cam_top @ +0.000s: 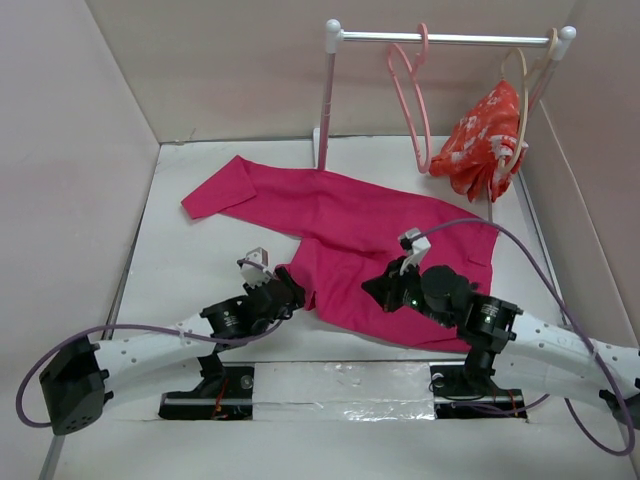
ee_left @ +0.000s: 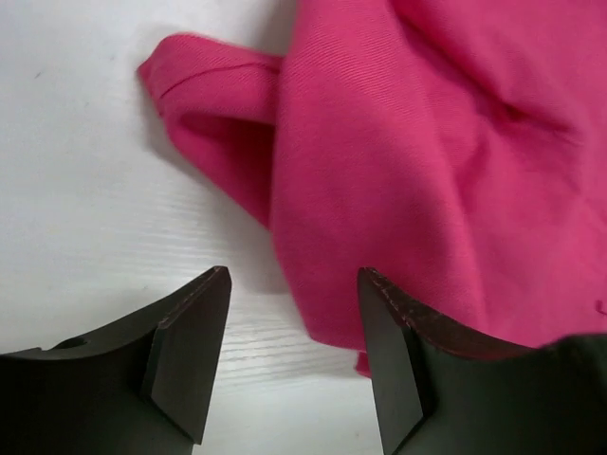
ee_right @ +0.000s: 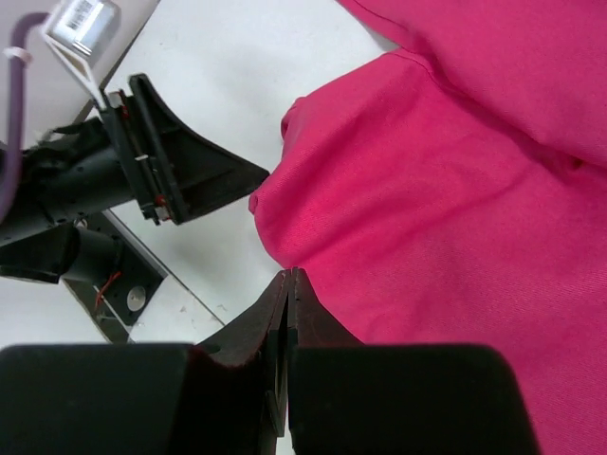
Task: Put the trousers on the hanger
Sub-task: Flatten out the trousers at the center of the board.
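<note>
The large plain magenta-pink cloth trousers lie spread flat on the white worktop, none of them on any hanger. One long leg reaches toward the back left, and the wider part lies in front of the right arm. The thin salmon-pink plastic hanger hangs by its hook from the metal rail with white posts at the back, bare and well apart from the trousers. At the right end of the same rail, a pale beige hanger carries a small red-orange garment with white flowers. The left fingers are spread, low at the near left edge of the trousers. One of them is over bare worktop and the other is at the cloth's hem (a folded corner of the fabric lies just ahead of them), and nothing is gripped between them. The right fingers are pressed together, with their tips well above the pink cloth. No fold of fabric is caught between them. In the right wrist view, the left arm's dark fingers show just beside the edge of the trousers.
</note>
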Controlling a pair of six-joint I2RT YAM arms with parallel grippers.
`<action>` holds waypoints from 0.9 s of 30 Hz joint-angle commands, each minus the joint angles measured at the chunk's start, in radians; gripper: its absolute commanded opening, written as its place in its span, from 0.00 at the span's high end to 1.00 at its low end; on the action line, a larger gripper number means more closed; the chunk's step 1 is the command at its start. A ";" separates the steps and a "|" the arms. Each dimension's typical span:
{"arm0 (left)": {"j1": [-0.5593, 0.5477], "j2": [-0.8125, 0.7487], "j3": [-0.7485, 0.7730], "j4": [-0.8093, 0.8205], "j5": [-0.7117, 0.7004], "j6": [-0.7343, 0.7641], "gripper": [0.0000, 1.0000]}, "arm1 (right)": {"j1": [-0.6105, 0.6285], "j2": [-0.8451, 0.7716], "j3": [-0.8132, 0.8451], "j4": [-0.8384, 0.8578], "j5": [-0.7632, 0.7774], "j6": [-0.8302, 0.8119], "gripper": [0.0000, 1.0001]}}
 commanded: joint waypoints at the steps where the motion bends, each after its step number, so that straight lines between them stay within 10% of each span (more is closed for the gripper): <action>1: -0.004 0.051 -0.014 -0.032 -0.021 -0.095 0.47 | 0.043 0.031 0.001 0.052 0.088 0.023 0.97; 13: -0.004 0.211 0.013 0.234 0.040 0.009 0.41 | 0.055 0.081 -0.090 0.144 0.117 0.069 0.74; 16: -0.004 0.257 0.026 0.285 0.031 0.015 0.50 | 0.055 0.104 -0.085 0.140 0.120 0.072 0.74; 21: -0.004 0.281 0.079 0.266 -0.012 0.032 0.97 | 0.055 0.106 -0.085 0.139 0.108 0.074 0.76; 27: -0.004 0.117 0.259 -0.130 -0.163 0.087 1.00 | 0.055 0.095 -0.110 0.137 0.142 0.071 0.76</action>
